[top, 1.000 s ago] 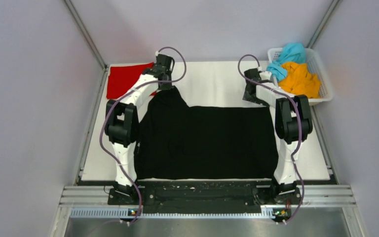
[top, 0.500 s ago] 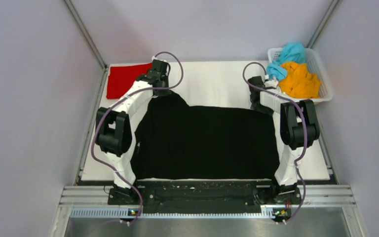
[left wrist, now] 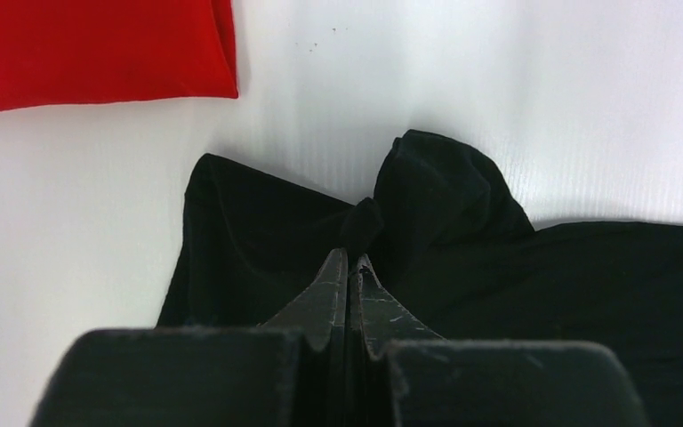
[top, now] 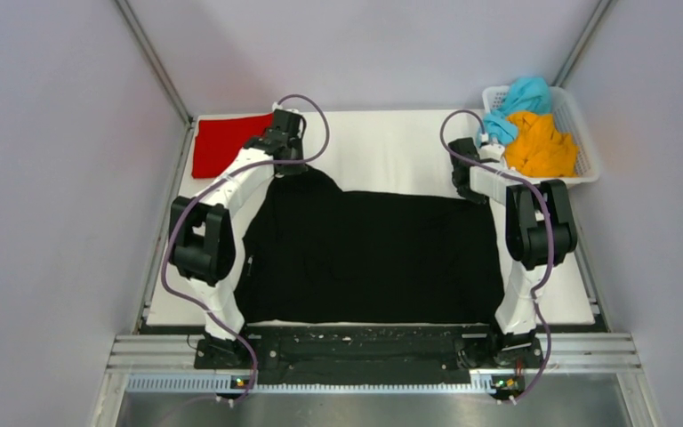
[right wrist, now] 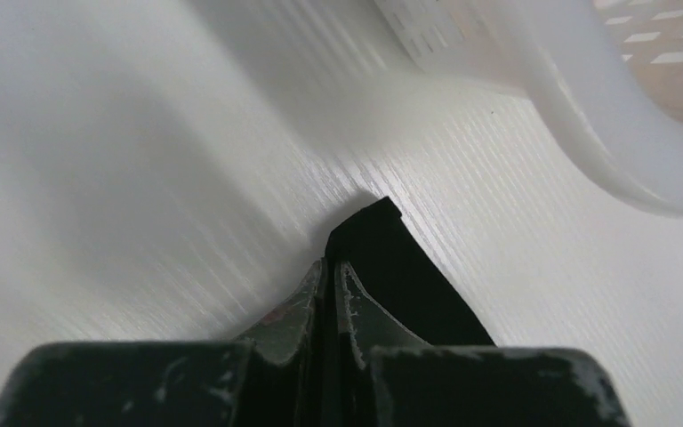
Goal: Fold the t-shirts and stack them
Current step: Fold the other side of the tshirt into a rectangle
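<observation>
The black t-shirt [top: 373, 258] lies spread over the white table between both arms. My left gripper [top: 292, 167] is shut on its far left corner, where the cloth bunches into a peak [left wrist: 445, 196] just past the gripper [left wrist: 349, 258]. My right gripper [top: 471, 191] is shut on the far right corner; a black point of cloth [right wrist: 400, 267] sticks out beyond the gripper [right wrist: 331, 265]. A folded red t-shirt [top: 222, 147] lies flat at the far left corner of the table [left wrist: 98, 49]. An orange t-shirt [top: 541, 142] and a teal one [top: 520, 98] lie crumpled in the basket.
The white mesh basket [top: 589, 133] stands at the far right, its wall [right wrist: 587, 133] close to my right gripper. Bare white table [top: 382, 147] stretches between the two grippers beyond the shirt. Grey walls close in the table on three sides.
My right gripper has closed on the shirt's far right corner. My left arm has drawn its corner slightly nearer.
</observation>
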You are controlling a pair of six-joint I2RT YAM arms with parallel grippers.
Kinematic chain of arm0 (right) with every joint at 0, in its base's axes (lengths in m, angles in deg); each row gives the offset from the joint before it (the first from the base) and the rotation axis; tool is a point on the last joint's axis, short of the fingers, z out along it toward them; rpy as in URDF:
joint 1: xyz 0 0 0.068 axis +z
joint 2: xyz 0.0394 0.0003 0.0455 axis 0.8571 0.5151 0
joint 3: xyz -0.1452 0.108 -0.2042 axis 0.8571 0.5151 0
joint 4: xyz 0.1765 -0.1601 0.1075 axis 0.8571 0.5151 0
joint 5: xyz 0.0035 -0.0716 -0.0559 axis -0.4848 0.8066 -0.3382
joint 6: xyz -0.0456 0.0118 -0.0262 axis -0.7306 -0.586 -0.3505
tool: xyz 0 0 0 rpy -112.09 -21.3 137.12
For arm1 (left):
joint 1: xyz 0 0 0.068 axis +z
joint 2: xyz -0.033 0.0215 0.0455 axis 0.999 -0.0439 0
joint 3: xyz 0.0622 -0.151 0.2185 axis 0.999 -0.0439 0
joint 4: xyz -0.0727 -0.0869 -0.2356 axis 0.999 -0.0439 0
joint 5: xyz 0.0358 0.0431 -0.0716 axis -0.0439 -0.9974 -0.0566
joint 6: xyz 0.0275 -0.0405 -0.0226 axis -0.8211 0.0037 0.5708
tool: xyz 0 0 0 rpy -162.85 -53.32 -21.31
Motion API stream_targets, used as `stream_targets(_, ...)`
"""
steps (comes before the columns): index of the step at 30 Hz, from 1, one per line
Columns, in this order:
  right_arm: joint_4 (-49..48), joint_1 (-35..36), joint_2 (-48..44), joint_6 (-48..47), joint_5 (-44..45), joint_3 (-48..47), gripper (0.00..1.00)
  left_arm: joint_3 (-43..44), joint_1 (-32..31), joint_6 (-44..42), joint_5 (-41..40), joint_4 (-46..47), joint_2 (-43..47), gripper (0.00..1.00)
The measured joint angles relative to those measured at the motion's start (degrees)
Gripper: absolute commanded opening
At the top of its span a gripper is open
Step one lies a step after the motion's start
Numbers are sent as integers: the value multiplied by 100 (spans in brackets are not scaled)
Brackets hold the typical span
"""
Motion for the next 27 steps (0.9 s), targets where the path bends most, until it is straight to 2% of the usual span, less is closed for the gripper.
stream_targets(7, -208, -15, -90, 114, -55, 262, 0, -13, 0, -2, -17, -2, 203, 0)
stream_targets(12, -363, -26, -586, -15, -254, 616, 0, -227, 0, -4, 7, 15, 577, 0)
stream_targets(20, -645, -26, -1932, -439, -684, 1357, 0, -1209, -184, 133, 184, 127, 1563, 0)
stream_targets(27, -549, 31, -2741, -710, -962, 1921, 0, -2293, -817, 575, -129, 52, 2833, 0)
